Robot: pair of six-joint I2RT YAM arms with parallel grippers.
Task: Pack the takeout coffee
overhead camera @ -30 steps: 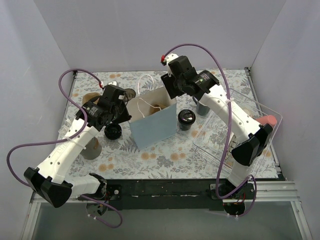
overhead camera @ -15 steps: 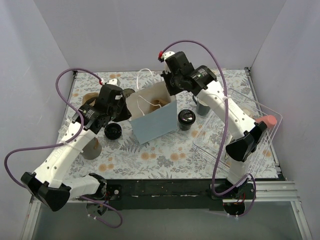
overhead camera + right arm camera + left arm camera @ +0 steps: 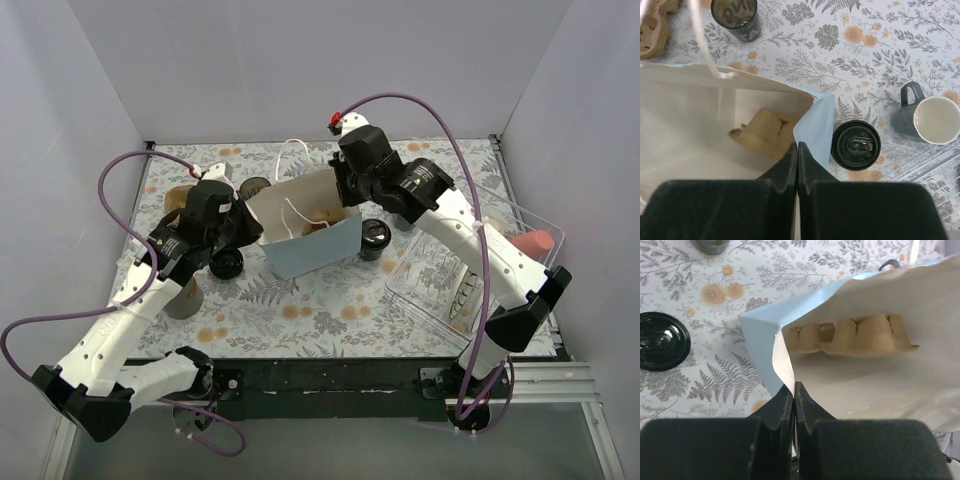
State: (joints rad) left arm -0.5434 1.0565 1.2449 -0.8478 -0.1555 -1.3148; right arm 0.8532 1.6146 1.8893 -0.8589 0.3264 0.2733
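- Bag (image 3: 310, 255): the mouth is open upward to you. Both ends are pinched by the left gripper (image 3: 794, 390) and right gripper (image 3: 797, 147). A cardboard tray (image 3: 860, 335) takes up part of its floor.
- Right of bag: a lidded cup (image 3: 855, 145) just beside it, then a mug (image 3: 930, 117) and a clear bin (image 3: 425, 290).
- Left of bag: a loose black lid (image 3: 226, 262).
- Table (image 3: 330, 330), near edge: an open strip for you.

Takeout coffee (image 3: 374, 238) just right of bag (image 3: 315, 253)

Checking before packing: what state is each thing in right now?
bag: open, rim pinched at two corners.
left gripper: shut on bag.
right gripper: shut on bag.
carrier: inside bag.
coffee: lidded, upright, outside bag.
loose black lid: flat on the table, outside bag.
mug: upright, empty.
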